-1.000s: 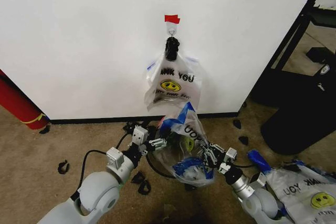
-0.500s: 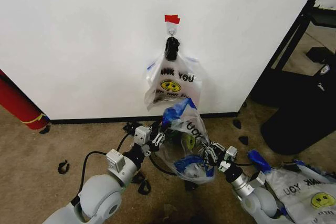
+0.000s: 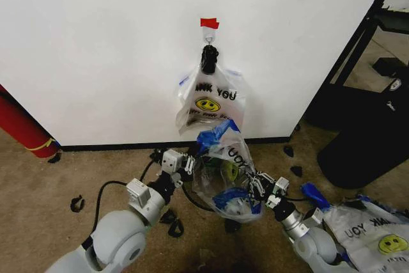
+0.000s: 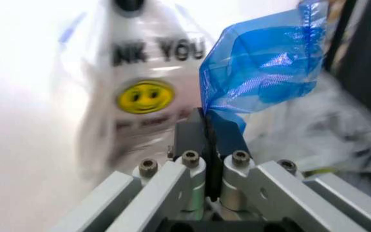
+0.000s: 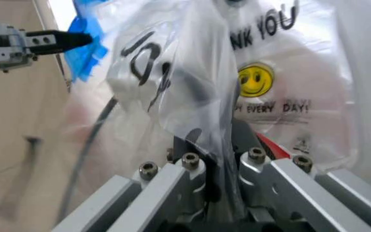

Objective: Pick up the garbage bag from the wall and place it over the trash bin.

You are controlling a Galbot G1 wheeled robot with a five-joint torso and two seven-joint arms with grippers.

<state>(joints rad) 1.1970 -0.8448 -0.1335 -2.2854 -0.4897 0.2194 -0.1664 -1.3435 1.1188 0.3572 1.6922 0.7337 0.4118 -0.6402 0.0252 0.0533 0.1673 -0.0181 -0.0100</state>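
Observation:
A translucent garbage bag (image 3: 225, 177) with black print and blue handle strips hangs stretched between my two grippers, low in front of the wall (image 3: 96, 49). My left gripper (image 3: 190, 163) is shut on one blue handle strip (image 4: 263, 72). My right gripper (image 3: 257, 190) is shut on the bag's thin plastic (image 5: 198, 96) at the opposite side. Under the bag a dark curved rim of the trash bin (image 3: 193, 202) shows on the carpet. Another bag alike (image 3: 208, 101) hangs from the hook (image 3: 208, 35) below the red tape (image 3: 209, 23).
A red cylinder (image 3: 22, 126) leans at the left by the baseboard. A big black container (image 3: 364, 142) and a black rack leg (image 3: 358, 36) stand to the right. Another printed bag (image 3: 377, 234) lies on the floor at the right. Small black scraps (image 3: 77, 204) dot the carpet.
My left gripper has risen a little with the blue strip, lifting that side of the bag. The right gripper has barely moved.

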